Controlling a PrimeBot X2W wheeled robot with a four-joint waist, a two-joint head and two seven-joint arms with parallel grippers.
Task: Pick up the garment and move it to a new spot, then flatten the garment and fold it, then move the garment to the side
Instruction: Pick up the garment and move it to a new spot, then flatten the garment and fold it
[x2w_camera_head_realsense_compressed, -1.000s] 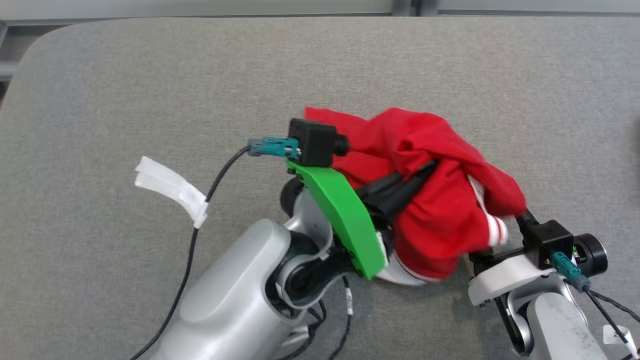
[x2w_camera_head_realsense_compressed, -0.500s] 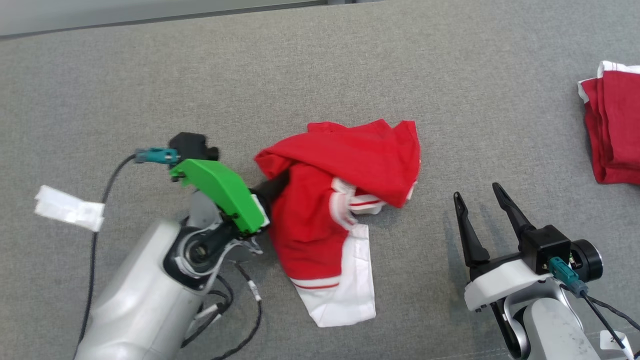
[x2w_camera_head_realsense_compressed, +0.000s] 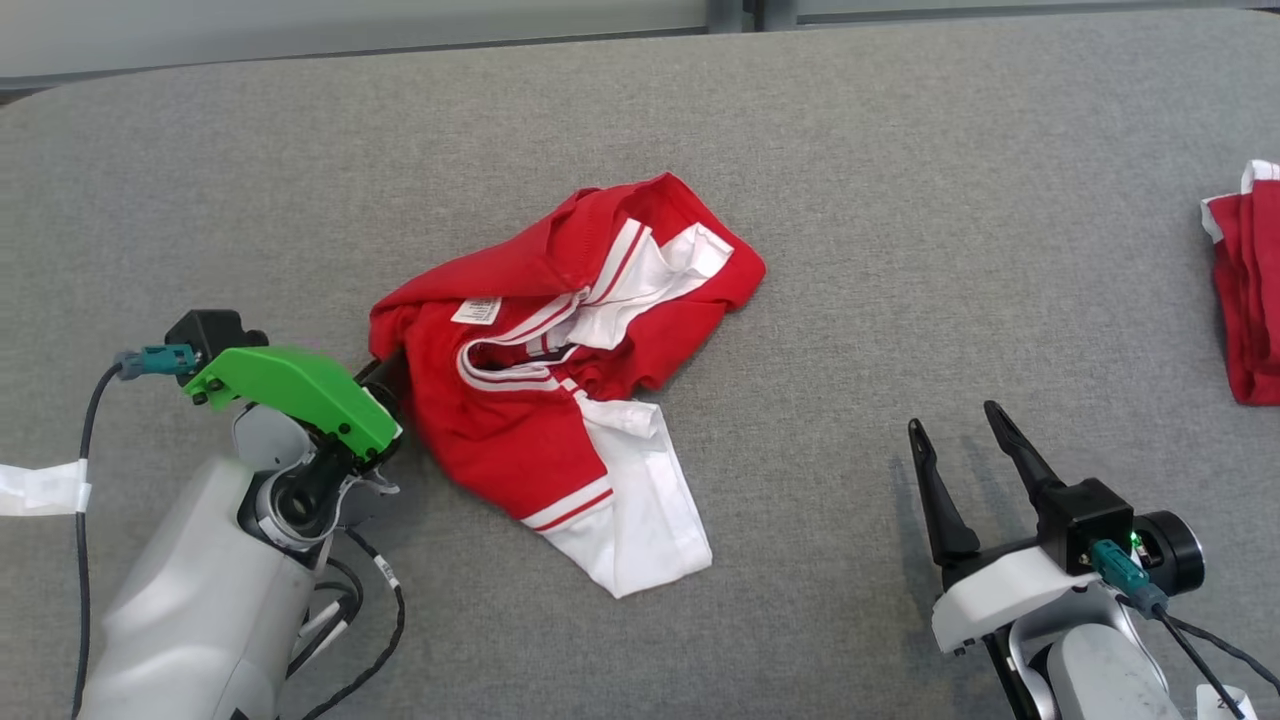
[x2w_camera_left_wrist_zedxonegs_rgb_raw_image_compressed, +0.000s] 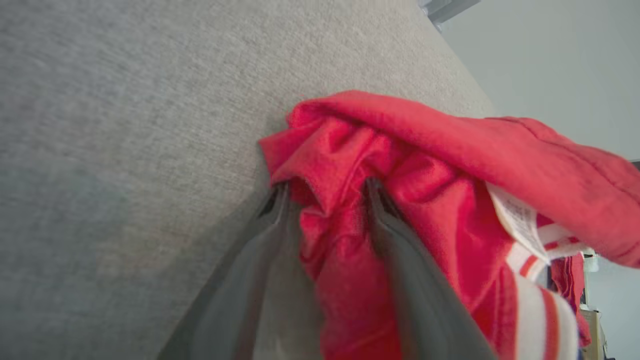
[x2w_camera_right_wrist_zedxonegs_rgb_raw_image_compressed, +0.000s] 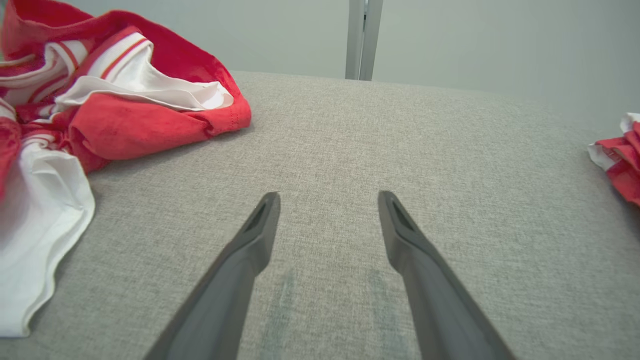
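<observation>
- Garment (x2w_camera_head_realsense_compressed: 520, 400), red with white striped trim, is lying crumpled at the centre of the head frame on the grey padded surface (x2w_camera_head_realsense_compressed: 900, 200), with one white panel trailing toward lower centre.
- I'm seeing the left gripper (x2w_camera_left_wrist_zedxonegs_rgb_raw_image_compressed: 325, 191) reaching in at the garment's left edge, its jaws standing parted with a red fold sitting between them.
- Right gripper (x2w_camera_head_realsense_compressed: 952, 415) is hovering at lower right, well apart from the garment, with jaws spread wide and grasping nothing.
- Another red cloth (x2w_camera_head_realsense_compressed: 1245, 290) is sitting at the right edge.
</observation>
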